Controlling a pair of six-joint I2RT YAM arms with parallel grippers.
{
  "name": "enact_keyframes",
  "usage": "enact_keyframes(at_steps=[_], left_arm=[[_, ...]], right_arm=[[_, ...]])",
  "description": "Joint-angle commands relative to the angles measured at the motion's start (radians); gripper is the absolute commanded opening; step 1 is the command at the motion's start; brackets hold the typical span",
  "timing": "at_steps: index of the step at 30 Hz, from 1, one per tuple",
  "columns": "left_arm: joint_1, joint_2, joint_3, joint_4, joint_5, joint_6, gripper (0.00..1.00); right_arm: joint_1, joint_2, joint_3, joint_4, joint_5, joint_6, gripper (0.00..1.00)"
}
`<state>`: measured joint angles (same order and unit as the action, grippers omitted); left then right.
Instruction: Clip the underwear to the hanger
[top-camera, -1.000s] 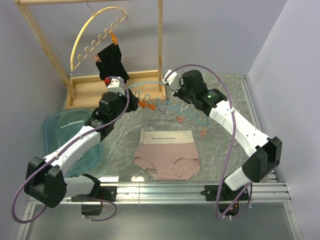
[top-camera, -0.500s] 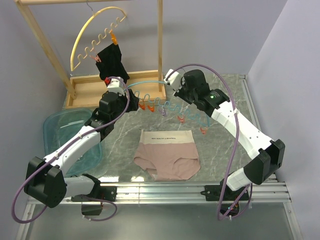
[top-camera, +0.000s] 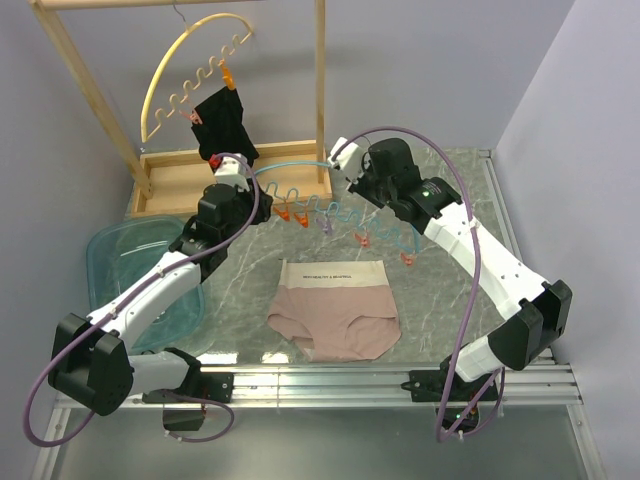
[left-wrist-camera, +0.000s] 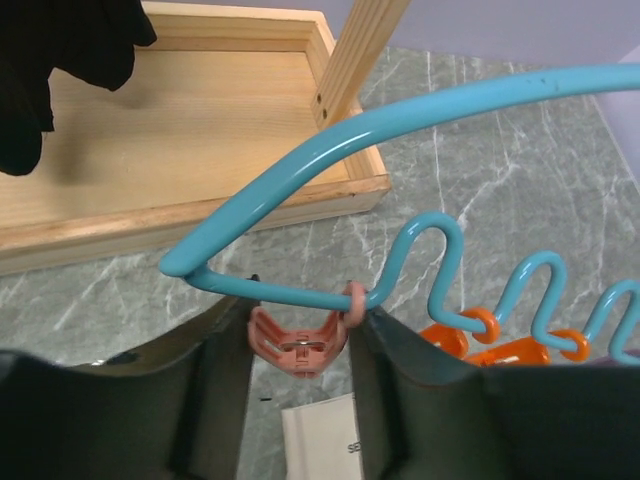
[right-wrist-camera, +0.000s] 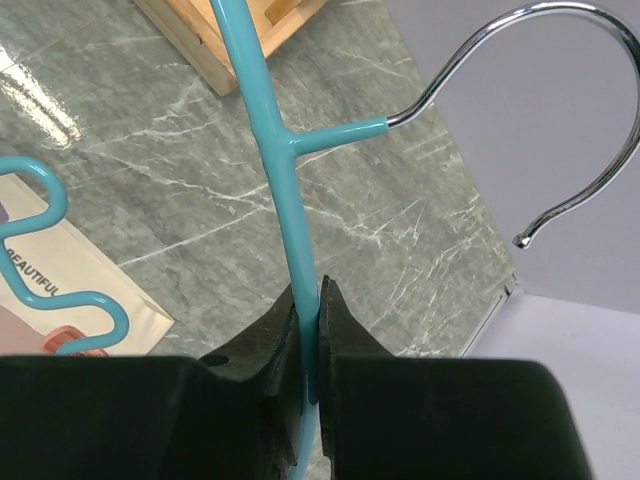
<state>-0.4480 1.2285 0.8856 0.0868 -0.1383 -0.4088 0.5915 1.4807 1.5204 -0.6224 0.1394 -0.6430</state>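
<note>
Blue hanger (left-wrist-camera: 330, 140) is carried by both arms. The right gripper (right-wrist-camera: 308, 330) pinches its arch beside the hook (right-wrist-camera: 560, 60). The left gripper (left-wrist-camera: 300, 325) brackets an end clip (left-wrist-camera: 296, 352); squeeze cannot be determined. Underwear (top-camera: 335, 310) lies flat nearby, unclipped. Advice: bring the clip to the waistband (top-camera: 333, 275), open it fully, seat the cloth deep.

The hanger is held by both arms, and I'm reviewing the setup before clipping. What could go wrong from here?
1. The right gripper pinches only a thin bar of the hanger, so it might twist or slip.
2. The left gripper grips one small end clip, which could pop out sideways.
3. The underwear lies flat on the table, apart from every clip, with no gripper free to lift it.
</note>
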Motion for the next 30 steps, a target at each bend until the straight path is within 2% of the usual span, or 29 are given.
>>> enact_keyframes(at_steps=[1,7,8,16,30], left_arm=[[0.002,0.000,0.029,0.033,0.026,0.013,0.42],[0.003,-0.007,0.024,0.004,0.031,0.022,0.10],[0.002,-0.009,0.023,-0.001,0.031,0.024,0.00],[0.003,0.028,0.036,-0.084,0.037,0.007,0.00],[0.003,0.293,0.161,-0.280,0.108,-0.107,0.00]], right_arm=[[0.005,-0.059,0.050,0.036,-0.006,0.020,0.00],[0.007,-0.040,0.017,0.076,-0.001,0.000,0.00],[0.005,-0.034,0.009,0.082,0.000,-0.003,0.00],[-0.015,0.065,0.009,0.128,-0.017,-0.029,0.00],[-0.079,0.260,-0.034,0.214,-0.103,-0.099,0.00]])
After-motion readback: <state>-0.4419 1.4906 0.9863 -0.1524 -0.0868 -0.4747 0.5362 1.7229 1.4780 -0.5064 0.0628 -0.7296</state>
